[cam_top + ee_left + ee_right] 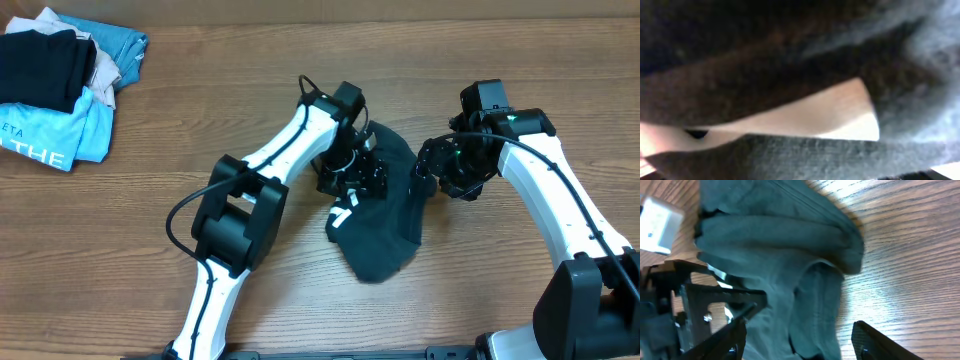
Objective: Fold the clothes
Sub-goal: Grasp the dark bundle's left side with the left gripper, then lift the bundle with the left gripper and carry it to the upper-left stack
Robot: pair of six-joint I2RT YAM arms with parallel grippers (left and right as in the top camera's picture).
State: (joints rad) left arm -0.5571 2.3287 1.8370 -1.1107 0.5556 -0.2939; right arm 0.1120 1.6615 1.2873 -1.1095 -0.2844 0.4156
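Observation:
The clothes (385,225) are one dark navy-teal garment lying bunched on the wooden table, with white lettering (343,214) showing at its left edge. My left gripper (352,178) sits on the garment's upper left part. Blurred dark fabric (805,155) fills the left wrist view and hides the fingers, which seem shut on the cloth. My right gripper (437,176) is at the garment's right edge. In the right wrist view it (800,340) is open, with a fold of the garment (790,265) between its fingers.
A pile of other clothes lies at the far left: a black folded garment (40,65) and a light-blue shirt printed "THE" (55,135). Bare wood table (500,60) surrounds the dark garment. The two arms are close together over it.

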